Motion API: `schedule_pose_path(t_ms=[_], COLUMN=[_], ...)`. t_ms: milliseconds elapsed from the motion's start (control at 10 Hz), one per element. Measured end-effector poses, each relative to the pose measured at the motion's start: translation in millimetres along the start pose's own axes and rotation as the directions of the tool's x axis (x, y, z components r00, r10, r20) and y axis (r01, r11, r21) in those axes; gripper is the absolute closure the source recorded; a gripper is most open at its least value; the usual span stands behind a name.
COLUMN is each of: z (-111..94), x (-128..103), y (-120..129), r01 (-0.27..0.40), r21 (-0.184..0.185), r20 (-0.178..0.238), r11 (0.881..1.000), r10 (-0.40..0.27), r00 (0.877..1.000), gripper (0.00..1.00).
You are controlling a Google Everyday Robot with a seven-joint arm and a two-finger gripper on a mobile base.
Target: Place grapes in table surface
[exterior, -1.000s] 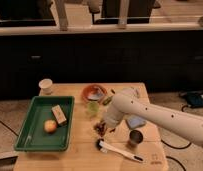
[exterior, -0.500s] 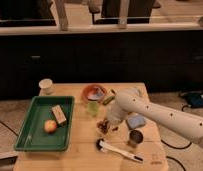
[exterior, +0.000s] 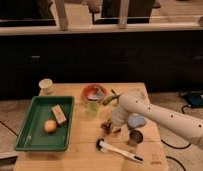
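The grapes (exterior: 115, 131) show as a small dark reddish cluster low over the light tan tabletop (exterior: 80, 150), just left of the metal cup (exterior: 136, 136). My gripper (exterior: 108, 126) sits at the end of the white arm that reaches in from the right. It is right at the grapes, partly covering them. I cannot tell whether the grapes rest on the wood or are still held.
A green tray (exterior: 24, 137) on the left holds an orange fruit (exterior: 50, 126) and a tan block (exterior: 59, 115). A white cup (exterior: 45, 86), an orange bowl (exterior: 94, 92), a green cup (exterior: 93, 108), a blue object (exterior: 137, 121) and a white-handled brush (exterior: 119, 149) stand around the gripper.
The gripper end has dipped slightly lower toward the tabletop; the other objects have not moved.
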Motion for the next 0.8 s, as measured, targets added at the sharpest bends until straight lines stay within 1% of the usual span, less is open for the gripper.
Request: schedule_pose_path(t_ms=[200, 300, 500, 800], z=[3.0, 5.2, 7.7, 11.2], x=[8.7, 12.2, 14.0, 20.7], y=[3.8, 5.0, 5.0, 7.4], r01=[-0.026, -0.040, -0.053, -0.076], r21=[-0.004, -0.010, -0.016, -0.025], r20=[-0.001, -0.002, 0.000, 0.003], r11=[1.000, 0.999, 0.998, 0.997], r10=[0.026, 0.040, 0.053, 0.076], r00=[1.000, 0.999, 0.999, 0.997], gripper=[1.00, 0.96, 0.82, 0.48])
